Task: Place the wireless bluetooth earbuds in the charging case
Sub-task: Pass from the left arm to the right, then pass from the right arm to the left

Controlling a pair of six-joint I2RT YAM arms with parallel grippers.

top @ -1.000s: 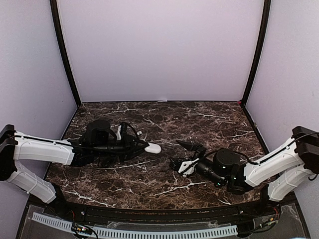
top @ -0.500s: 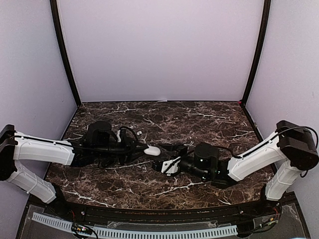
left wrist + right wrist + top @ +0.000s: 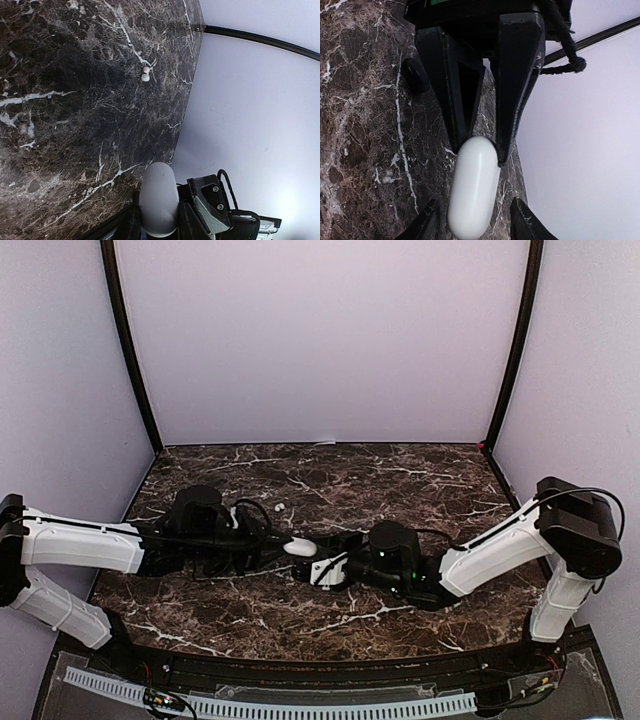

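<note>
My left gripper (image 3: 283,543) is shut on a white oval charging case (image 3: 299,547), closed, held well above the marble table. In the left wrist view the case (image 3: 159,199) sits between my dark fingers. My right gripper (image 3: 312,563) is open and faces the left one. In the right wrist view its fingertips (image 3: 427,222) stand on either side of the case's free end (image 3: 472,195) without touching it. Two white earbuds lie on the table behind the left gripper, and they also show in the left wrist view (image 3: 145,75).
A small black oval object (image 3: 415,75) lies on the marble beside the left gripper; I cannot tell whether it is a bud or a case. The white back wall (image 3: 320,340) and side panels enclose the table (image 3: 420,480).
My right arm has swung left across the table until its open fingers flank the case. My left gripper with the case has shifted slightly left and nearer.
</note>
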